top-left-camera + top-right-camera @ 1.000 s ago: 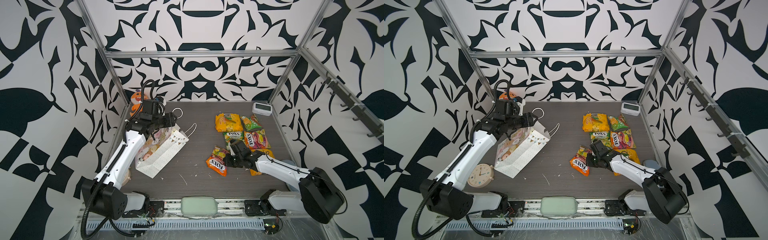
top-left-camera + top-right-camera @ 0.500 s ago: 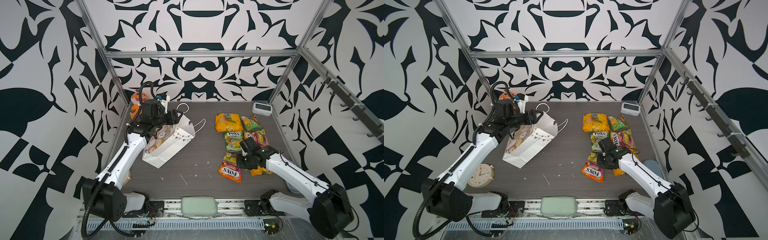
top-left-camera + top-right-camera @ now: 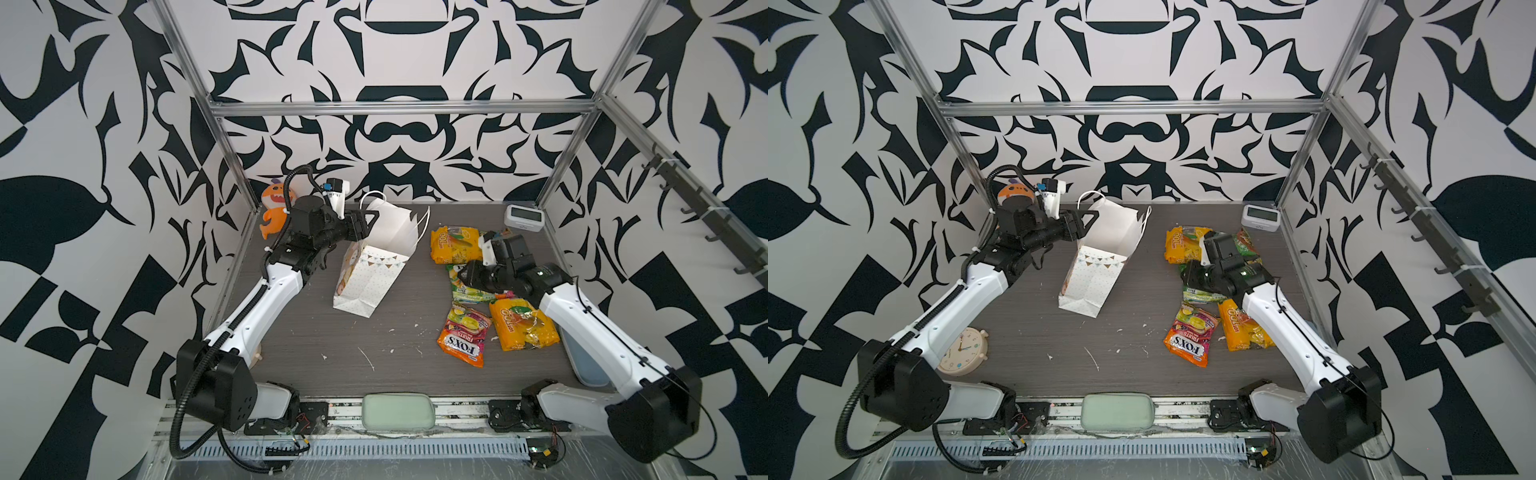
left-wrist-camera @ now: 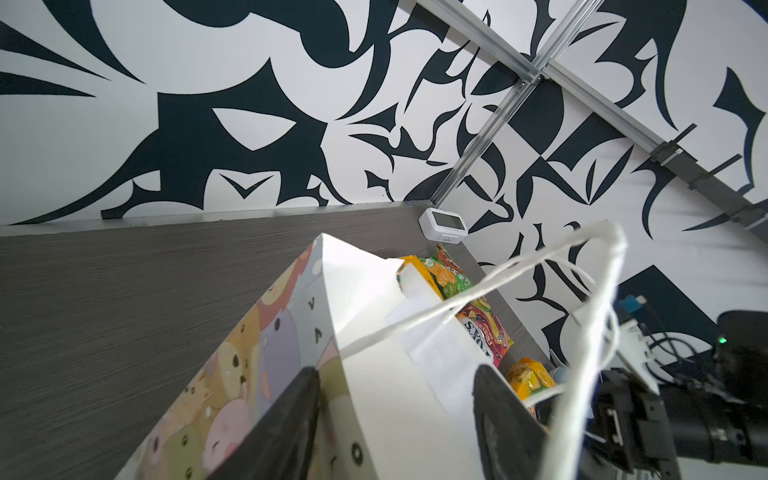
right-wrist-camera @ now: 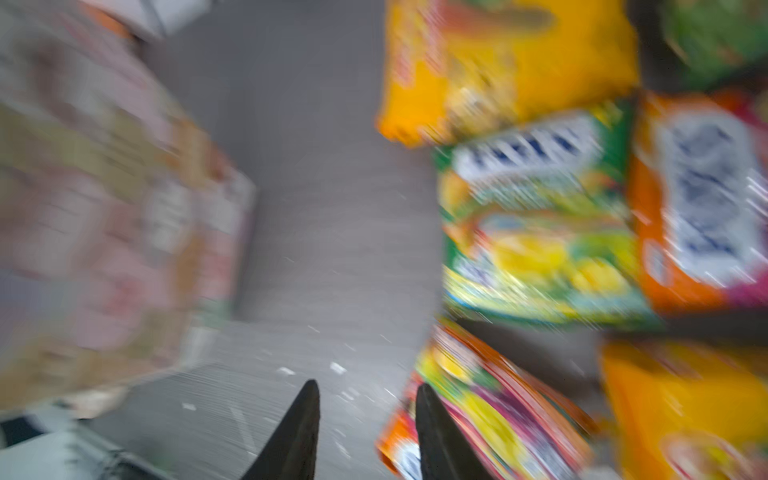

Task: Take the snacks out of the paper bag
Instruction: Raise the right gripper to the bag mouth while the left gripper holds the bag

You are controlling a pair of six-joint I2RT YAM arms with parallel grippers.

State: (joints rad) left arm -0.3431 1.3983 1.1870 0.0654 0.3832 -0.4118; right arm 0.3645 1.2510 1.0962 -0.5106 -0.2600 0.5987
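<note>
**Item 1, paper bag** (image 3: 370,274): stands tilted on the counter (image 3: 332,353), about 10 o'clock from centre. Its base is down and its mouth leans toward 1 o'clock.

**Item 2, left pincer** (image 4: 397,376): spread, straddling the bag's rim. One finger (image 4: 291,424) lies against the printed face and its mate sits inside the mouth. I read this as propping the bag, not pinching it.

**Item 3, right pincer** (image 5: 368,395): spread and empty, hanging over the counter beside the snacks.

**Item 4, snacks** (image 3: 463,338): out of the bag, lying flat in a loose cluster at 3 o'clock, well apart from it. I count six in the right wrist view, all blurred.

**Step in hand (my judgement):** unloading looks finished or nearly so. What is left is to confirm that the bag holds nothing.

**Next move:** tip the mouth toward a camera, or lay the bag down. It calls for a gentle motion, since thin paper creases. The cord handle (image 4: 611,237) loops near the inner finger and could snag.

**Not made out:**
- The bag's bottom is hidden; both top views show only white inner walls.
- The right wrist view is smeared, so no print is readable there.
- The right arm covers parts of some packets in both top views.
- A round clock (image 3: 963,349) at 8 o'clock shows only partly in a top view, behind the left arm.
</note>
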